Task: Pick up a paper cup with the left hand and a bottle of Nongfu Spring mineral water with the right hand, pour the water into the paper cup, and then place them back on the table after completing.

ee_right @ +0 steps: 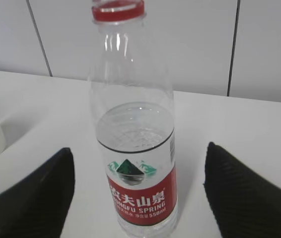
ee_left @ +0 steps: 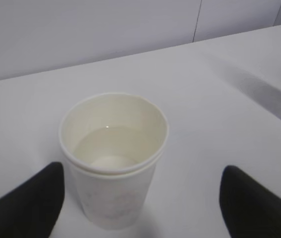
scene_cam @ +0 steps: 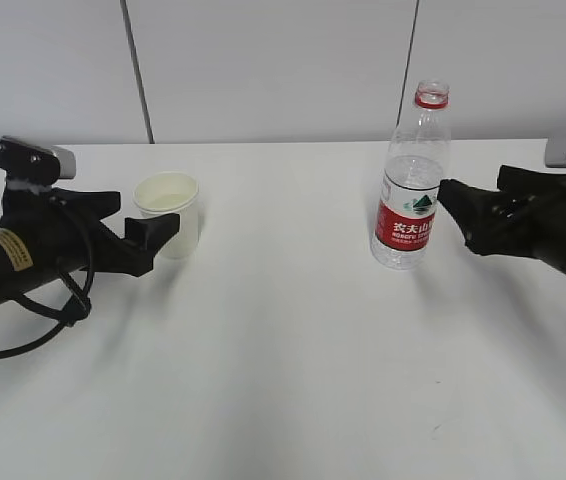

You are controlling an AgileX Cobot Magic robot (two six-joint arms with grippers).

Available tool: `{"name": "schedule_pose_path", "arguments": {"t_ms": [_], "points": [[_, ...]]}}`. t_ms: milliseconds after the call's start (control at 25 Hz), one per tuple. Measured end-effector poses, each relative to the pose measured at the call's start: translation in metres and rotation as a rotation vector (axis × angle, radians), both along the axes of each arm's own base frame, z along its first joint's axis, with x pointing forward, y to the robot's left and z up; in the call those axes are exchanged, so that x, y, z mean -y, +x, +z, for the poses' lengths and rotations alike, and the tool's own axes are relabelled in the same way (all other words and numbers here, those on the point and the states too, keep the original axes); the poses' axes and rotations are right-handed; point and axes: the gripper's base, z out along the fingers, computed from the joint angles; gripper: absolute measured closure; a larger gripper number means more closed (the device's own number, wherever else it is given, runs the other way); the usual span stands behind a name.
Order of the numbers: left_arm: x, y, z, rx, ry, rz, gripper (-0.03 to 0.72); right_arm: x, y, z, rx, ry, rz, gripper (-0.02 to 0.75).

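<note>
In the exterior view, a white paper cup stands upright on the plain white surface at the left, and a clear plastic water bottle with a red label and red neck ring stands upright at the right, well apart from the cup, with no cap on it. The left hand, a black arm with a yellow sticker and loose black cables, lies low with its fingers beside the cup; the right hand, a black arm without a sticker, points at the bottle from the right, its fingers near the label. In the left wrist view, the cup sits between two widely spread black fingers, untouched by either, and holds clear water in its lower part. In the right wrist view, the bottle stands between two widely parted black fingers, clear of both, with water reaching roughly halfway up its body
</note>
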Motion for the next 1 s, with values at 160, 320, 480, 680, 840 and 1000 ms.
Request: {"name": "schedule_pose_path", "arguments": {"t_ms": [160,320,480,680,840,1000], "points": [[-0.001,-0.001,0.014,0.023,0.008,0.011,0.107,0.001,-0.003,0.012,0.024,-0.009,-0.006,0.144],[-0.002,-0.002,0.030,0.060,0.003,0.022,0.107,0.002,-0.005,0.022,0.027,-0.026,-0.016,0.144],[-0.006,-0.001,0.044,0.092,-0.030,0.076,0.110,0.004,0.003,0.039,0.013,-0.064,-0.041,0.145],[-0.010,0.001,0.061,0.121,-0.051,0.125,0.115,0.008,0.017,0.071,0.012,-0.107,-0.084,0.146],[-0.010,0.015,0.079,0.118,-0.018,0.154,0.125,0.011,0.030,0.095,0.010,-0.120,-0.119,0.146],[-0.012,0.031,0.099,0.107,-0.020,0.209,0.125,0.014,0.044,0.119,-0.023,-0.143,-0.166,0.146]]}}
